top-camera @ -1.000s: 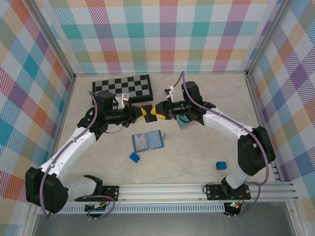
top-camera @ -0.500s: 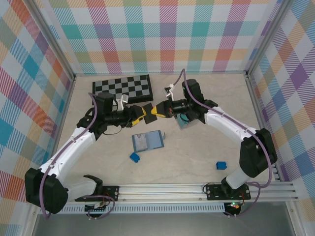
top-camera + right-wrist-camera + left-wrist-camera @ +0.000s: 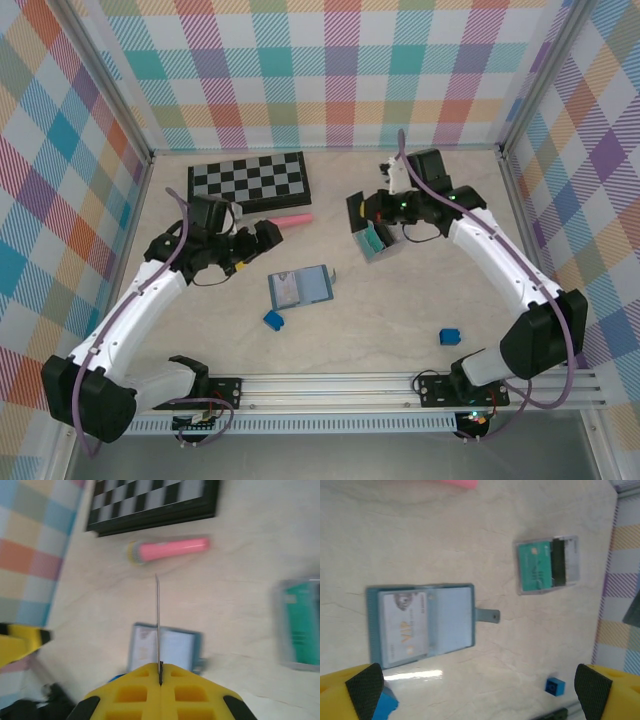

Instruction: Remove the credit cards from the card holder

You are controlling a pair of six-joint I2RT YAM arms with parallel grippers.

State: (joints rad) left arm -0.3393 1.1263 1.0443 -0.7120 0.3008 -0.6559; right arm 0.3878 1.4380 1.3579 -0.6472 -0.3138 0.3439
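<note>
Slate-blue holder (image 3: 300,288) lay open mid-table, with a VIP card (image 3: 405,632) in one pocket, not yet removed. Near the grey box (image 3: 378,243) the right gripper (image 3: 160,677) pinched a thin card (image 3: 157,620) edge-on. The left gripper (image 3: 479,692) gaped wide, empty. Judged partway done.

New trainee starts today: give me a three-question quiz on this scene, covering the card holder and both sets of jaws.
1. True or false: a VIP card lies in the open card holder.
2. The right jaws grip: A) a thin card B) a pink marker C) a blue block.
3. Fill in: the left jaws stand ____.
Key: 1 true; 2 A; 3 open.
</note>
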